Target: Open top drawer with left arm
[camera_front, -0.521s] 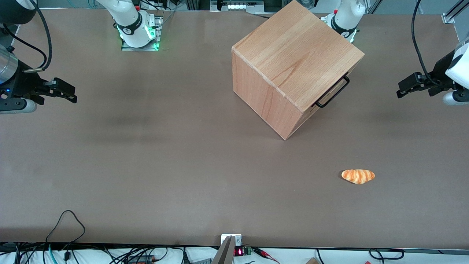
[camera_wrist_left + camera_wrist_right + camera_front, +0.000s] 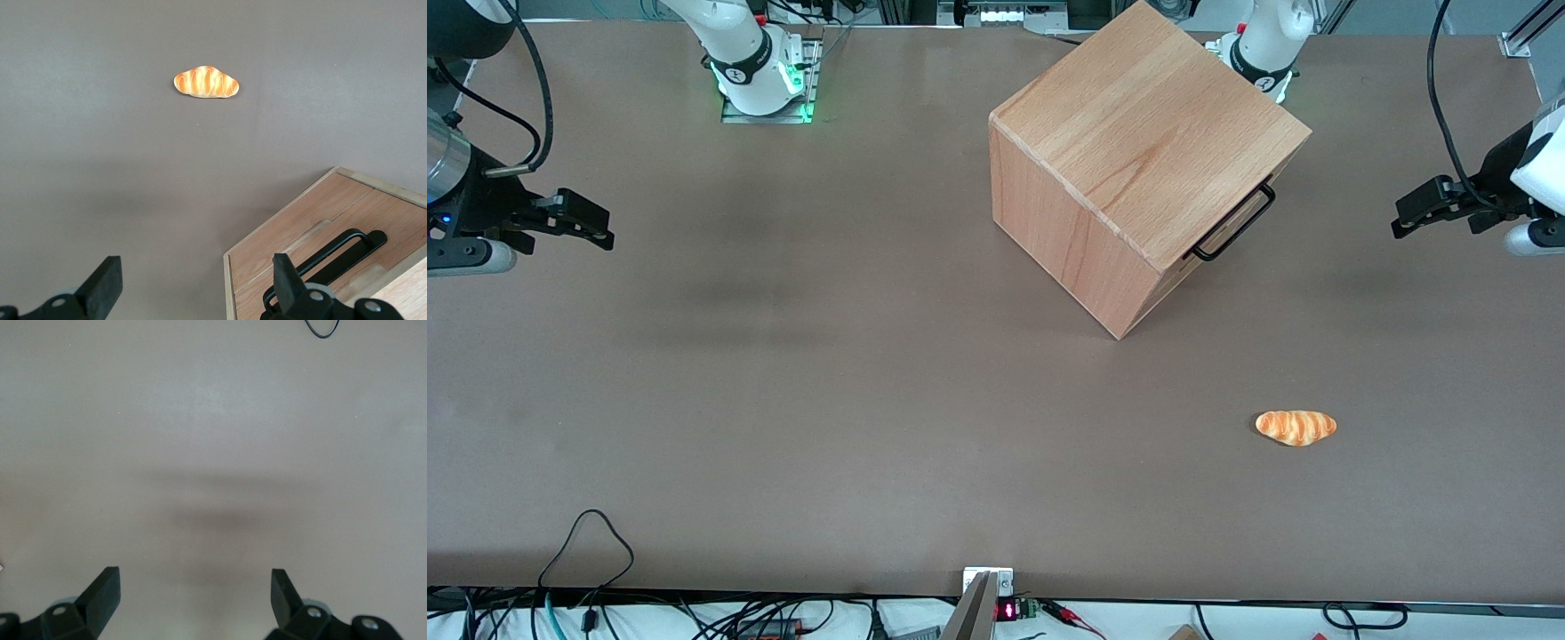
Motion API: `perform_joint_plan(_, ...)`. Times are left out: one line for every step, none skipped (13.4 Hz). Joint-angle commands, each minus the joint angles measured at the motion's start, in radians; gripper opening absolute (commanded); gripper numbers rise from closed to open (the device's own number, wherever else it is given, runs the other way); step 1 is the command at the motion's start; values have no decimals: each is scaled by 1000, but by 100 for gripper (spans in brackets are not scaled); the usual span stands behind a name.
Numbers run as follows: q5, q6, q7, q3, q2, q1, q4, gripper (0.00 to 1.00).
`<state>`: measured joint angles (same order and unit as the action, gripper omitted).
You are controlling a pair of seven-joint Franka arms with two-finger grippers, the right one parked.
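Since half a second before, the tool (image 2: 1398, 220) of the left arm (image 2: 1545, 164), spread wide and empty, had barely shifted, well apart from the handle (image 2: 1234, 224) of the top drawer (image 2: 313, 220), which remained shut in the cabinet (image 2: 1138, 133) toward the working arm's end of the counter (image 2: 783, 400), so I judge the reach was only starting.

cabinet (image 2: 1138, 151): one
handle (image 2: 1232, 224): one in view
bread roll (image 2: 1296, 427): one
left arm's tool (image 2: 1409, 213): one, above the table (image 2: 783, 382)
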<state>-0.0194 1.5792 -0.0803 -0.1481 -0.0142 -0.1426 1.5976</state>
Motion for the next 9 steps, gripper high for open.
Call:
perform_joint_plan(27,-8,21,-5,-26,-5,-13,100)
perform_joint_plan(19,22,22,-4,-26,-5,14,100)
perform_joint_plan(7,51,25,-5,-26,-5,40,100)
perform_joint_plan(-4,58,25,-5,-27,-5,70,100)
perform_joint_plan(-7,59,25,-4,-29,-8,93,100)
perform_joint_plan(-31,71,25,-4,-32,-11,116,100)
perform_joint_plan(-65,87,27,-4,-36,-12,143,100)
perform_joint_plan(-89,93,37,-2,-42,-15,166,100)
perform_joint_plan(-109,97,65,1,-50,-18,195,100)
